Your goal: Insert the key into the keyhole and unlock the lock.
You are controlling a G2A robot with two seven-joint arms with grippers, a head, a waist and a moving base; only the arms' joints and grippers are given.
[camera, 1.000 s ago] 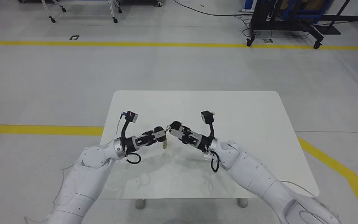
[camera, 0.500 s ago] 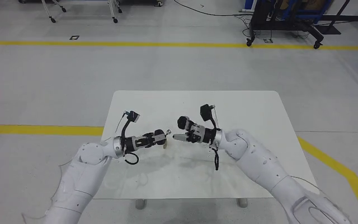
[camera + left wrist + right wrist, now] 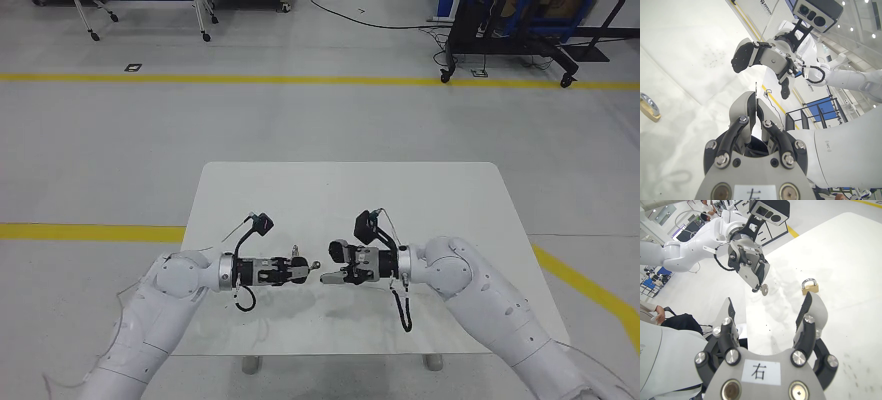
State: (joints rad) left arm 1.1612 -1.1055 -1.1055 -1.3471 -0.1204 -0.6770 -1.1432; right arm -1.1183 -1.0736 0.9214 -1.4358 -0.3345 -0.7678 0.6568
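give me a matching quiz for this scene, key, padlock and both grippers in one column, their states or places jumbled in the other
Column one:
1. key
2. padlock
3. left gripper
4. right gripper

Column two:
a. open, holding nothing
b. resting on the table, touched by no gripper
c. shut on a thin metal thing
d. sticking out from between closed fingers, above the table

Pairs: 1-d, 2-b, 3-c, 4-a

left gripper (image 3: 757, 288) pinching key (image 3: 765, 290), padlock (image 3: 810, 287) on table (image 3: 844, 256)
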